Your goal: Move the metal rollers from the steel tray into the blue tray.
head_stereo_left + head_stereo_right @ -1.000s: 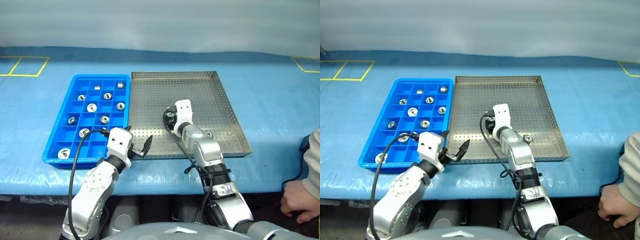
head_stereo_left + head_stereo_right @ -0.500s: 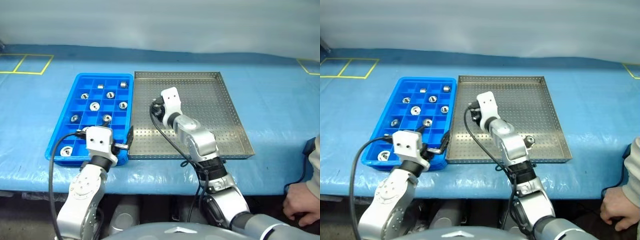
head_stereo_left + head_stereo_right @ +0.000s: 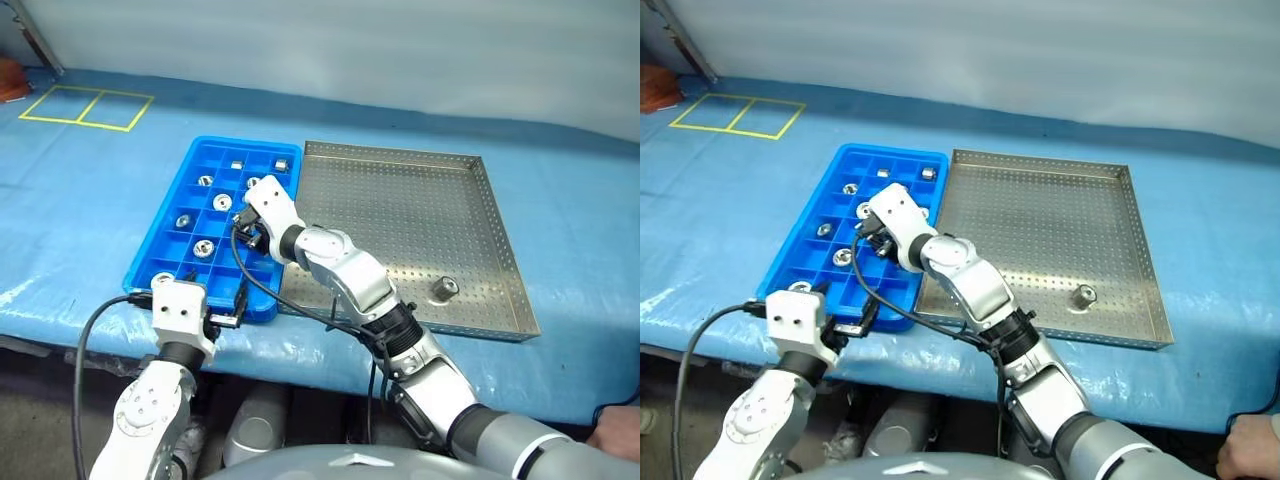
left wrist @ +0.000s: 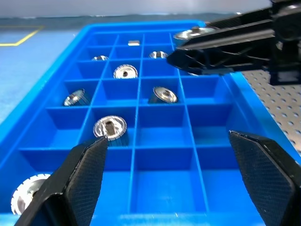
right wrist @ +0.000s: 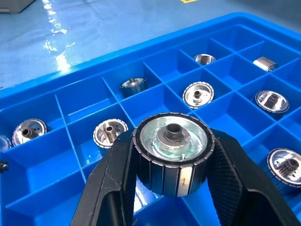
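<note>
Tabletop (image 3: pixel 90 215) under blue cover carries the blue tray (image 3: pixel 150 270) on the left and the steel tray (image 3: pixel 505 250) touching it on the right. Left pincer (image 4: pixel 174 174) hangs wide open at the near edge of the blue tray. Right pincer (image 5: pixel 171 162) is over the blue tray, closed on one metal roller (image 5: pixel 172 153), hole facing the wrist camera; its sides are partly hidden by the fingers. Other rollers (image 5: pixel 110 133) sit in compartments, some tilted. One last roller (image 3: pixel 444 289) stands upright in the steel tray.

Blue tray's (image 3: pixel 160 262) near rim partly hidden behind the left gripper (image 3: pixel 232 308), several middle compartments covered by the right arm (image 3: pixel 335 270), orange object (image 3: pixel 10 78) at ten o'clock cut by the picture edge, a person's hand (image 3: pixel 1250 455) at five o'clock cropped
</note>
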Available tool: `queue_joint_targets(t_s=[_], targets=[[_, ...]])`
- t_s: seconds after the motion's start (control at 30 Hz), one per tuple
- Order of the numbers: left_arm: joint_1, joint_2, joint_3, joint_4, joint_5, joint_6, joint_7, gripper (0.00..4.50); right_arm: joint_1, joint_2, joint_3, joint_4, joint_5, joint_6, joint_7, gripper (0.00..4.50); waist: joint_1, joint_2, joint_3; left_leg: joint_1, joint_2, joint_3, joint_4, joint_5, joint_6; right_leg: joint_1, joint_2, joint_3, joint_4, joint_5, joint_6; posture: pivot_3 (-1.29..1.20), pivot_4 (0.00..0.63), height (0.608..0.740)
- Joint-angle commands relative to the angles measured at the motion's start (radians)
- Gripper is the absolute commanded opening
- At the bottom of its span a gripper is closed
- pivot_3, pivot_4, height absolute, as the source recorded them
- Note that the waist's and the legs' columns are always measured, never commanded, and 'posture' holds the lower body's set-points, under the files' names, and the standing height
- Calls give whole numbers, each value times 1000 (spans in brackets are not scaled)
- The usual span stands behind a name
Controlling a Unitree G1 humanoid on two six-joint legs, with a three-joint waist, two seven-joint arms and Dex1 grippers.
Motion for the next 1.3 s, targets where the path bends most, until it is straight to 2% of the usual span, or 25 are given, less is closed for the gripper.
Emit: queue_joint_targets(t_s=[0.03, 0.17, 0.37, 0.43, 0.47, 0.63, 0.73, 0.87, 1.07, 1.3], targets=[[10, 22, -55, -31, 8, -7, -31, 4500, 20, -23, 4, -38, -11, 22, 11, 1706, 8, 0, 0, 0, 0, 0, 0, 0, 0, 0, 0, 0, 0, 0, 0, 490, 150, 740], [11, 59, -98, -20, -8, 2, -77, 4500, 66, -65, 8, -84, -11, 68, 25, 1706, 17, 0, 0, -1, 0, 0, 0, 0, 0, -1, 0, -1, 0, -1, -1, 465, 150, 740], [0, 75, -114, -12, -30, 3, -111, 4500, 113, -99, -8, -170, -6, 134, 22, 3785, 23, 0, 0, -2, 0, 0, 0, 0, 0, -2, 0, -2, 0, -1, -1, 417, 150, 740], [-11, 77, -116, -8, -40, 3, -126, 4500, 119, -97, -48, -215, 4, 142, 5, 4344, 23, 0, 0, -2, 0, 0, 0, 0, 0, -2, 0, -2, 0, -1, -1, 396, 150, 740], [-16, 79, -116, -6, -45, 3, -134, 4500, 122, -96, -69, -235, 8, 147, -6, 4473, 22, 0, 0, -2, 0, -1, 1, 0, 0, -2, 0, -2, 0, -1, -1, 382, 150, 740], [-93, 104, -130, 12, -76, 30, -189, 4500, 167, -120, -229, -357, 2, 202, -108, 4473, 1, 1, 0, -3, -1, 0, 2, 0, 0, -2, 0, -3, 0, -1, -1, 281, 150, 740], [-146, 113, -154, 36, -88, 45, -219, 4500, 224, -156, -289, -437, -9, 255, -148, 4473, -30, 1, 0, -3, -2, -1, 1, 0, 0, -2, 0, -3, 0, -1, -1, 230, 150, 740], [-216, 121, -194, 75, -104, 54, -261, 4500, 320, -182, -332, -534, -16, 330, -194, 4473, -97, 1, 0, -3, -2, -1, 1, 0, 0, -2, 0, -2, 0, 0, 0, 157, 150, 740], [-273, 133, -221, 109, -115, 62, -303, 4500, 413, -162, -383, -602, -48, 411, -289, 4473, -187, 2, 0, 0, -1, 1, 1, 0, 0, 0, 1, 1, 2, 0, 0, 93, 150, 740], [-301, 140, -227, 130, -118, 63, -321, 4500, 461, -173, -414, -601, -52, 398, -318, 4473, -215, 2, 0, 2, 0, 2, 1, 0, 0, 1, 1, 4, 3, -1, -1, 67, 150, 740]])
